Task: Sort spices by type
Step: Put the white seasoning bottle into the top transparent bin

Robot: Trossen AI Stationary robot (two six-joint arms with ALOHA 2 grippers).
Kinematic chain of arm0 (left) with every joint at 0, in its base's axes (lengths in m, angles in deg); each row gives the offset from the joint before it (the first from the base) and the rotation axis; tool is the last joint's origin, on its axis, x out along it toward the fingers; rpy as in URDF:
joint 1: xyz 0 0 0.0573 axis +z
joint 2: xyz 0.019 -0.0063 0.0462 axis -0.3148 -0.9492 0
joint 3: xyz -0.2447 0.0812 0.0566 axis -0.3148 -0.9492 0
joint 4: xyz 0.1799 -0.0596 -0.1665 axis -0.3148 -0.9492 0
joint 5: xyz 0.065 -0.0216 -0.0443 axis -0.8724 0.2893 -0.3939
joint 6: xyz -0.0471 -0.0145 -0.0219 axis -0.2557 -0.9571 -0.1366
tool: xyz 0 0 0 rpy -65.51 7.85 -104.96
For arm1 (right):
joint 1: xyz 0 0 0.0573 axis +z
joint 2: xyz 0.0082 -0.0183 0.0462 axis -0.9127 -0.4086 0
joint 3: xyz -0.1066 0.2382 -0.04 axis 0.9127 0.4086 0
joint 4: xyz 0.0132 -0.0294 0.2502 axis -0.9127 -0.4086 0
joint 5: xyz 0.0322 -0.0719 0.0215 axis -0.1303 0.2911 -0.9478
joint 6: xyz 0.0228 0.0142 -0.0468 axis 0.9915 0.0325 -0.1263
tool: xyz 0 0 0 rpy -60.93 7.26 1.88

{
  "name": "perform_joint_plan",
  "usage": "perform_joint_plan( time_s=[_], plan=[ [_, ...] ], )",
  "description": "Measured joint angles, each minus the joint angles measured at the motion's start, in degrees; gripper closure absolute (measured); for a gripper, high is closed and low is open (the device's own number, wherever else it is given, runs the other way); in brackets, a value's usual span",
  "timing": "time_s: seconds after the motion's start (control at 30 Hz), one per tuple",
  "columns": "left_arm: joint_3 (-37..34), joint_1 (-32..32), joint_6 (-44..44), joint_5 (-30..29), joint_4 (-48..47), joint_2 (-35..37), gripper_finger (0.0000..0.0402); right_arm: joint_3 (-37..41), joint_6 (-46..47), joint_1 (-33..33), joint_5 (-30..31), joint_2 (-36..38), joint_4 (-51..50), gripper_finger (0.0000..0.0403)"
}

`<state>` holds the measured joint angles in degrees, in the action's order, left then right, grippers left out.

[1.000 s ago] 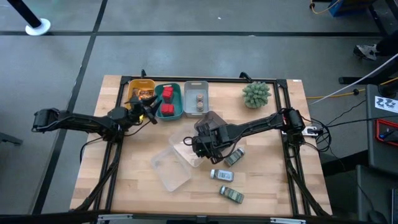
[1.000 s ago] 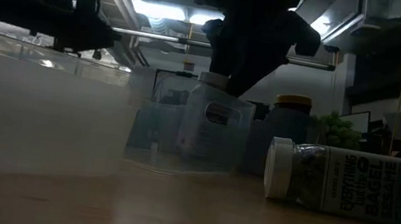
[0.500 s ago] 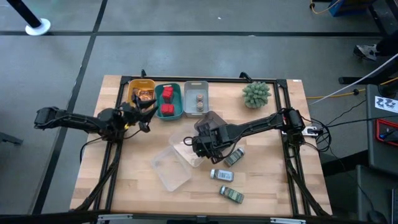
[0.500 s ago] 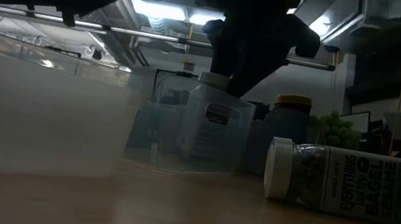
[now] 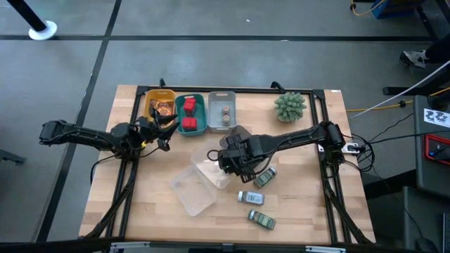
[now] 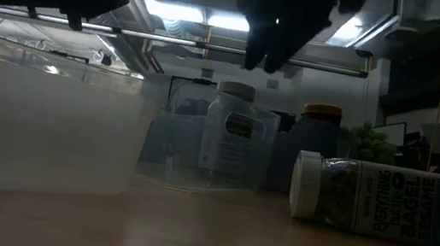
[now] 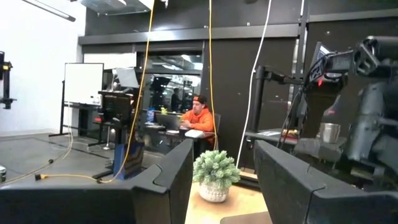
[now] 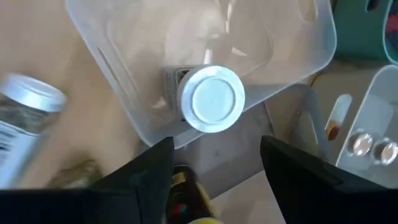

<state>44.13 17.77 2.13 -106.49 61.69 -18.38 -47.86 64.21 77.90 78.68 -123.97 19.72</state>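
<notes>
Here, nearest me, two green-labelled jars lie on the bench; beyond, I see a white-capped bottle upright in a clear tray, my right claw spread open directly above it, holding nothing; farther back, red cubes fill the teal bin; my left claw hovers beside it, parted, empty.

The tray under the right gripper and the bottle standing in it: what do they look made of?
The tray looks like thin clear plastic, glossy: the wood shows through its walls and glare streaks its floor. The bottle has a smooth matt white cap, likely plastic; in the low view its body looks translucent with a printed label, plastic or glass, I can't tell.
</notes>
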Motion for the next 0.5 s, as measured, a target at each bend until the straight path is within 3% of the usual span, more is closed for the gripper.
perform_joint_plan(
  time_s=[0.2,0.4,0.5],
  plan=[
    [0.0,0.0,0.1,0.0,-0.1,0.0,0.0247,-5.4,15.3,0.0,-7.5,0.0,-6.4,0.0164],
    [0.0,0.0,0.0,0.0,-0.2,0.0,0.0247,-5.5,34.3,0.5,-23.3,0.0,-8.7,0.0164],
    [0.0,0.0,-0.1,0.0,-0.6,0.0,0.0247,-3.7,39.1,2.3,-25.1,0.0,-8.7,0.0164]
  ],
)
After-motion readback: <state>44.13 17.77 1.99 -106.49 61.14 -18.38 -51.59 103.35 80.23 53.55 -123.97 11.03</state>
